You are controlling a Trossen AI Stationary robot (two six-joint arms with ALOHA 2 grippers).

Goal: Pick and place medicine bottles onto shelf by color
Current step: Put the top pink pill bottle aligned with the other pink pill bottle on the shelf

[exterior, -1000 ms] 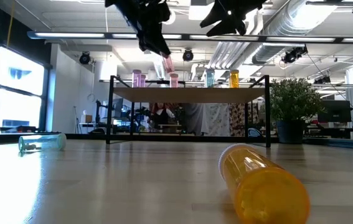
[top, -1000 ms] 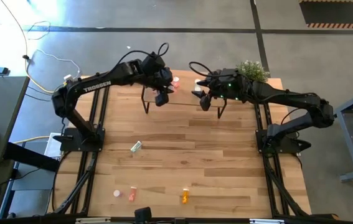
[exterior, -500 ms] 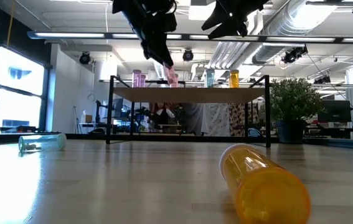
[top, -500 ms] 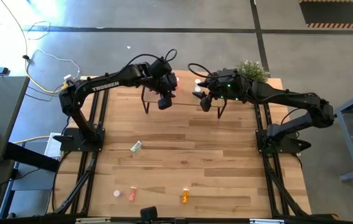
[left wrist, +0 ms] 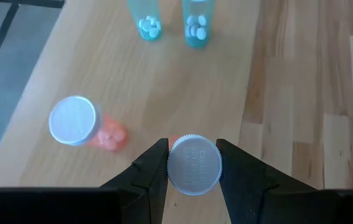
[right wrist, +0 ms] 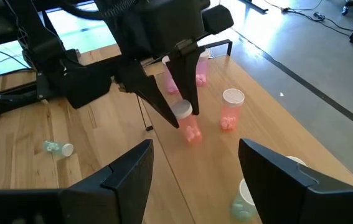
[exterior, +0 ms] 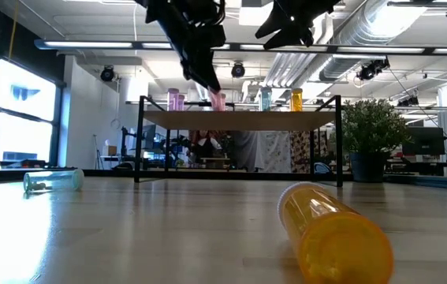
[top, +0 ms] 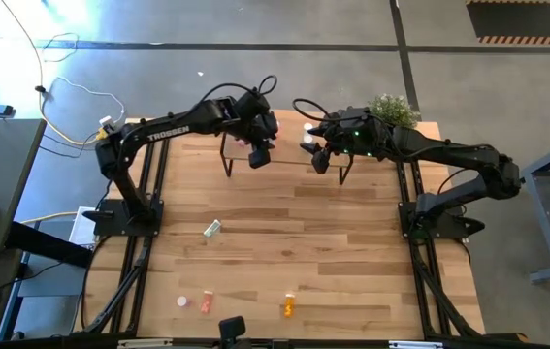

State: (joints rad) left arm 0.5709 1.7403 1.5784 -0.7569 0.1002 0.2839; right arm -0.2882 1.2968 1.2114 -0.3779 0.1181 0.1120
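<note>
Bottles are split between the shelf [exterior: 239, 119] at the table's [top: 352, 252] far edge and the tabletop. Left gripper [left wrist: 192, 163] is over the shelf, fingers [left wrist: 153, 167] clamped on the white cap of a salmon-red bottle [right wrist: 187, 121], which hangs upright with its base at or just above the shelf board; contact cannot be judged. Just beside it on the board stands another salmon-red bottle [left wrist: 80, 122], capped and upright. Farther along the shelf, two green bottles [left wrist: 170, 22] stand side by side with white pills visible inside. In the low view the shelf also carries pink bottles [exterior: 175, 99] toward one end and an orange bottle [exterior: 296, 99] toward the other. Right gripper [right wrist: 195, 163] hovers above the shelf near the left one, fingers spread wide and holding nothing. On the table, a green bottle [top: 212, 228] lies on its side near the left edge. An orange bottle [top: 287, 306] also lies on its side near the near edge, where a salmon-red bottle [top: 205, 301] sits too, with a loose white cap [top: 181, 301] just beside it. A potted plant [top: 393, 110] stands at the far right corner.
</note>
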